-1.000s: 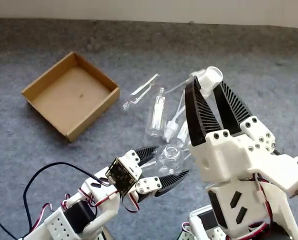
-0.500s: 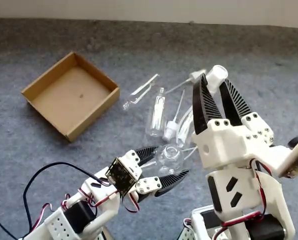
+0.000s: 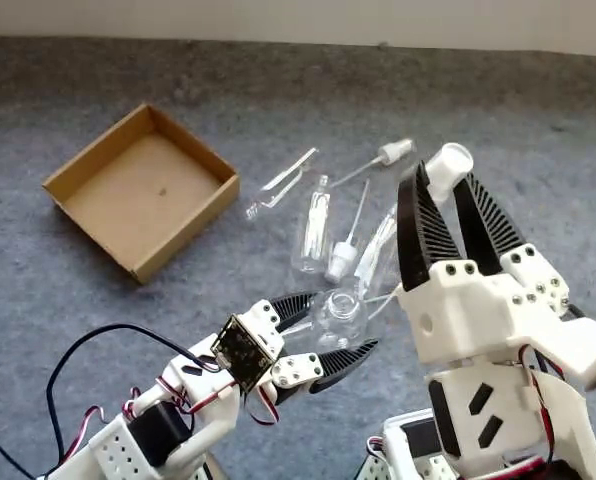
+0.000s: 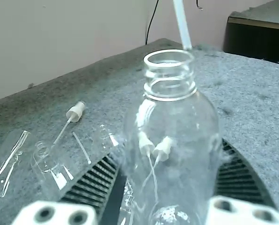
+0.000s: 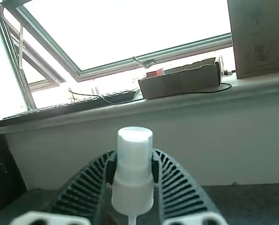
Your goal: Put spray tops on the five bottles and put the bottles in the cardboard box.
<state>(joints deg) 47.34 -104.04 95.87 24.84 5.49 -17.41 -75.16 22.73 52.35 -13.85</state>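
Gripped in the left pincer (image 3: 344, 322): a clear bottle (image 4: 172, 131), neck open. Clamped in the right pincer (image 3: 442, 180), raised: a white spray top (image 5: 134, 159), its tube (image 4: 180, 21) reaching down near that neck. Seen lying on the counter (image 3: 498, 100) near the cardboard box (image 3: 88, 160): another bottle (image 3: 312, 225) and loose spray tops (image 3: 393, 152)

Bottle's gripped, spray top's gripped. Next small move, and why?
Probably lower the right tool so the white plastic spray top's thin tube slides into the clear plastic bottle that the left tool holds upright: its neck is open and the tube tip hangs right by the rim.
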